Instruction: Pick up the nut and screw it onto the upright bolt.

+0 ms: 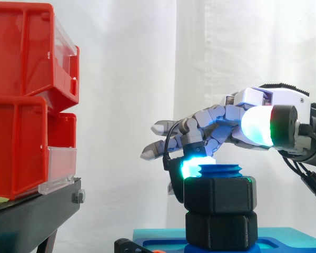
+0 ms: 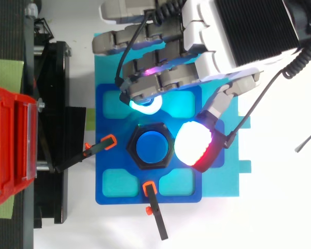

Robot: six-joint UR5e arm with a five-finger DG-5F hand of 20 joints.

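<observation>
Closest to the side camera is the chunky black plastic hex nut (image 1: 219,195), and good news: it's already on the upright blue threaded bolt (image 1: 221,170), with a few turns of thread poking out above it. It sits flush on a second black hex block (image 1: 221,230); I can't tell from here whether that's another nut or part of the mount. Seen from the top, the stack stands mid-way across the blue plastic fixture plate (image 2: 118,160), with two small black clamps with orange tips (image 2: 108,142) pointing at it from the left and from below.

My grey-and-white robot hand (image 1: 237,113) hangs over the bolt from the right and isn't gripping anything. It's loose and spread. One cyan-glowing fingertip (image 1: 192,167) rests at the nut's upper left edge, just beside the thread. The white-glowing thumb pad (image 2: 193,144) sits off to the nut's right and, going by the side view, clearly above it. Other fingers stick out straight toward the stacked red plastic bins (image 1: 21,105).

So I'd call the pick-up and threading done. What's left, I reckon, is maybe a last snug-up nudge, then backing the hand off.
</observation>
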